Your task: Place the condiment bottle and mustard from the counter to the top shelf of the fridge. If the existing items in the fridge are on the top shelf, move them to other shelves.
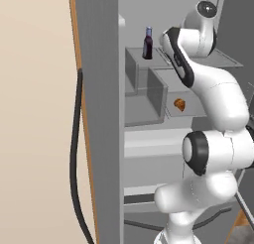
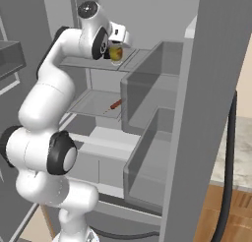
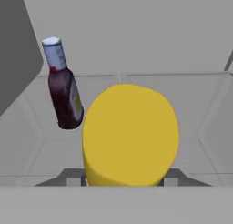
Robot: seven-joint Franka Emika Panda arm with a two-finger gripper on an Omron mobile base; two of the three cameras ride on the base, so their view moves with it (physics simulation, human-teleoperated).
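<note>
Yellow mustard (image 3: 130, 134) clamped in pincer (image 3: 123, 182) – dark condiment bottle (image 3: 64, 89) just beyond, on top shelf (image 2: 78, 62).

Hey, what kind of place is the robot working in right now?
Most likely a kitchen, at an open fridge. Grey shelves step down inside a pale cabinet, a dark red condiment bottle stands on the top one, and the open door carries bins. The gripper holds a yellow mustard container there.

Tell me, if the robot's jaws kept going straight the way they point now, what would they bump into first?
Probably the fridge's back wall. The gripper holds the yellow mustard, so that would touch first; the dark condiment bottle stands off to one side.
</note>
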